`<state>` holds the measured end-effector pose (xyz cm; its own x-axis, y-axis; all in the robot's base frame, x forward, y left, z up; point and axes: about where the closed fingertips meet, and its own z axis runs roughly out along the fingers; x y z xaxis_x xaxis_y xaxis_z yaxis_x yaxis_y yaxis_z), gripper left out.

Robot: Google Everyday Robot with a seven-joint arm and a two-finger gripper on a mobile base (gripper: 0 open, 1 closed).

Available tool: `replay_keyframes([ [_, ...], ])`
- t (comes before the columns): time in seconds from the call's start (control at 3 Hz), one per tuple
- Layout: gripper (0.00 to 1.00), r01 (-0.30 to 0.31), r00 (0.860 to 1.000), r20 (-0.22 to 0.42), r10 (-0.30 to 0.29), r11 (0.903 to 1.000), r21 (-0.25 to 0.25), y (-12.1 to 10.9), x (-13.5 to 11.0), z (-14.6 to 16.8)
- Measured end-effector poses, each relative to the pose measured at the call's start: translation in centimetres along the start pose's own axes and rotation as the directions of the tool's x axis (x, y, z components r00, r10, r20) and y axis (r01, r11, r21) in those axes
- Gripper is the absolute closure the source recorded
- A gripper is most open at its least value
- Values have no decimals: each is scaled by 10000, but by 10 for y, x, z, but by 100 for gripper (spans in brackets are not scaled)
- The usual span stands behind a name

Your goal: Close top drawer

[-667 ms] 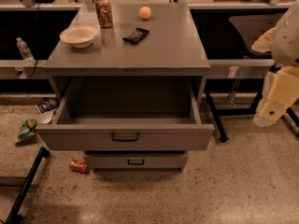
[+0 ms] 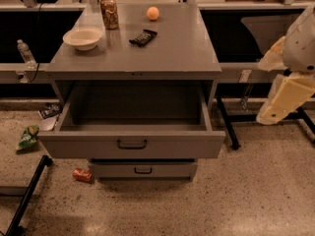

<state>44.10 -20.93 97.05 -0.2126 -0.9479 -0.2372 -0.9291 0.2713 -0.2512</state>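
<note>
**Camera view: top drawer stands wide open, gripper off to the right**

Camera view shows the top drawer [image 2: 132, 127] pulled far out of the gray cabinet [image 2: 216, 68], its deep box empty and its wide front panel facing the floor space in front. A small dark bar handle [image 2: 132, 144] sits at the centre of that panel. Just below, a shorter drawer [image 2: 142, 170] stands out only a little.

The drawer looks like stiff sheet metal, so it should not flex under a push. Empty as it is, it is likely fairly light and should run back on its slides. The flat front gives a broad, firm face to press on. A push near the handle, at the middle of the panel, should keep the box from skewing and binding, whereas a push near a corner might twist it. The painted metal may be slick, so a square contact seems safer than a glancing one.

On the cabinet top [image 2: 167, 53] rest a pale bowl [image 2: 82, 37], a can [image 2: 109, 13], an orange ball-like thing [image 2: 153, 13] and a dark packet [image 2: 143, 37], all behind the drawer's path.

The gripper [image 2: 278, 104] hangs at the right edge, well apart from the drawer and beside the cabinet. Its fingers are apart.
</note>
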Motion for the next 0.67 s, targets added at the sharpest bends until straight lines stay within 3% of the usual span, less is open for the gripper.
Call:
replay_keyframes([
  [0.33, 50, -232, 9937, 1084, 276, 9988, -420, 10, -21, 52],
  [0.67, 73, 144, 9716, 2360, 184, 9905, -1367, 41, -49, 134],
])
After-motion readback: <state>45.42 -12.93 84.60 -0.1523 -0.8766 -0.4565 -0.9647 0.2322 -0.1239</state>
